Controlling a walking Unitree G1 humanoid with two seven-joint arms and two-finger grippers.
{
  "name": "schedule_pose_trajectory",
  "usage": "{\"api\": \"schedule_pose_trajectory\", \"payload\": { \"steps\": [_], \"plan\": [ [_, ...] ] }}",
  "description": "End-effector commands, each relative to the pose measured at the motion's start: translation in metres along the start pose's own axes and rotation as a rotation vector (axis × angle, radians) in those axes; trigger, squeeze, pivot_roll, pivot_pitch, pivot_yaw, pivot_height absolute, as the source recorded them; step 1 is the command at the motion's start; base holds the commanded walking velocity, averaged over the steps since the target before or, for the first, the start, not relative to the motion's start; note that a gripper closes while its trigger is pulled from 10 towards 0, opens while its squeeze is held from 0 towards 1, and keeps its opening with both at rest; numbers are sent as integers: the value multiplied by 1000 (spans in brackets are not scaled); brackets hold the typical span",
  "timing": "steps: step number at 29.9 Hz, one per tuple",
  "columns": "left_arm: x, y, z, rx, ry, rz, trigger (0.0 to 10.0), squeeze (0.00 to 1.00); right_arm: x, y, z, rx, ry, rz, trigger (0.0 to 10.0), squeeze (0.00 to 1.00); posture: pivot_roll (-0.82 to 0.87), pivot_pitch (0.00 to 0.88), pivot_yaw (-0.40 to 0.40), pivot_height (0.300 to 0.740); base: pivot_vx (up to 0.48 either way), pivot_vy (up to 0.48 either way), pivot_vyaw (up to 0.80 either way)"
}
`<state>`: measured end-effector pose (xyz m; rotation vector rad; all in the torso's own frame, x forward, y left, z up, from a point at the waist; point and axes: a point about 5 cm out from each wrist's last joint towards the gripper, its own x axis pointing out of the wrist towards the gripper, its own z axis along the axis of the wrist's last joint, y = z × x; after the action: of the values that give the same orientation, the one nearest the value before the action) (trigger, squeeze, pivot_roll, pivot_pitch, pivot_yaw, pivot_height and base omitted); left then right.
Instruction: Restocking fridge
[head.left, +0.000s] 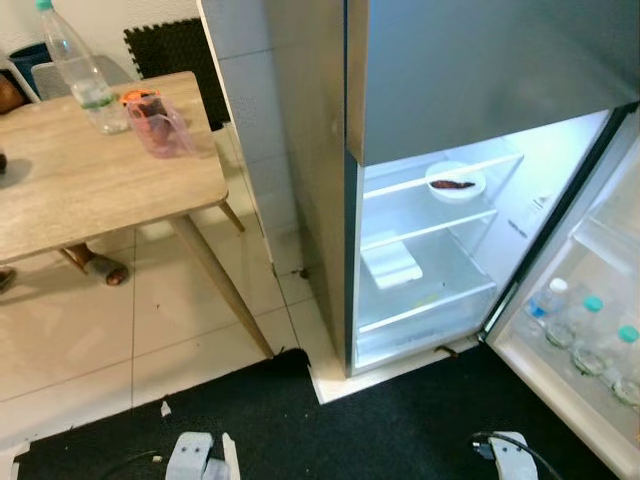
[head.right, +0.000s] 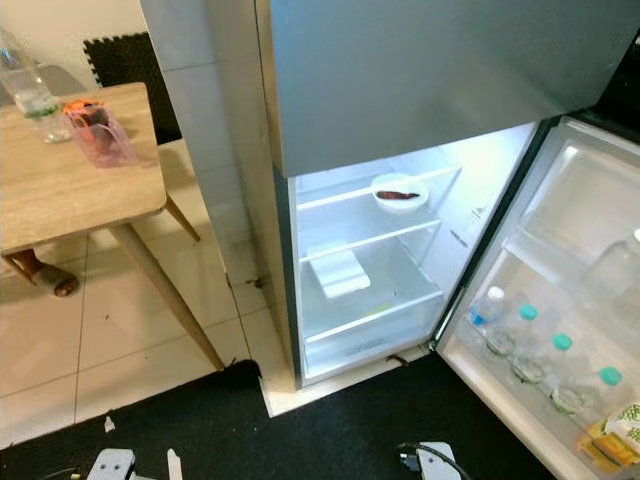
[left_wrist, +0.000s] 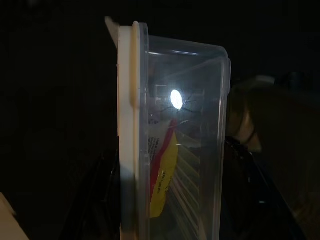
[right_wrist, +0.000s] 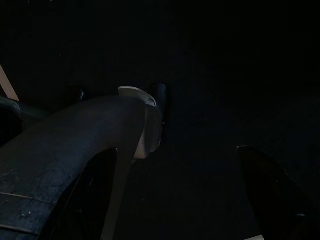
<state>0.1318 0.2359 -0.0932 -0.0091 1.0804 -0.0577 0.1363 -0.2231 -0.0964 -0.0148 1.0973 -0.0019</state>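
— What did the left gripper (left_wrist: 170, 210) hold?
— It pinched a clear plastic box (left_wrist: 175, 140) with a white lid. Something yellow and red sat inside.
— And the right gripper (right_wrist: 200, 165)?
— Too dark. I could not tell if it was open.
— What was ahead?
— A grey fridge (head.left: 330, 150), open, at two o'clock. Its smooth white shelves (head.left: 430, 225) held a round white bowl (head.left: 455, 182). Bottles (head.right: 530, 345) stood in the door. A wooden table (head.left: 90, 180) was at ten o'clock.
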Motion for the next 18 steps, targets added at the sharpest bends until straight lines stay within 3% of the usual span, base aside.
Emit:
{"api": "schedule_pose_trajectory", "payload": {
  "steps": [1,5,18],
  "plan": [
    [-1,4,-2,20,8,21,10000,0,0,3,-6,-2,15,6,10000,0,-12,46,20,740,0,0,0],
    [-1,4,-2,21,9,23,10000,0,0,4,-5,-3,13,9,10000,0,-12,46,20,740,0,0,0],
    [-1,-1,-9,19,36,18,10000,0,0,5,-8,-33,18,17,10000,0,-12,48,20,740,0,-356,0]
  ]
}}
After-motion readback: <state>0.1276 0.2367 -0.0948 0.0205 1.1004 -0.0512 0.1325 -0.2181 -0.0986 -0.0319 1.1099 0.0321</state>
